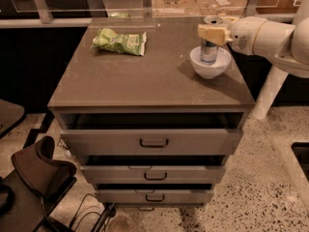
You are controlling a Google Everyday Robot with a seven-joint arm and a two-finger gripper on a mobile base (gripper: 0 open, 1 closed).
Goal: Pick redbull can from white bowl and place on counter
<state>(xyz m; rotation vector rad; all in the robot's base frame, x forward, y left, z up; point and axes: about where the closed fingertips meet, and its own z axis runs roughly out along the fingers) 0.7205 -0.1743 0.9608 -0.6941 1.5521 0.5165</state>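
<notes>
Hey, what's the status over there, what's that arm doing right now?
Hand at upper part of redbull can. Can upright in white bowl, not yet on counter. Green snack bag lies apart, across the counter.

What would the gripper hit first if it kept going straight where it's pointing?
Nothing clear just ahead; the gripper already holds the can by its upper part.
</notes>
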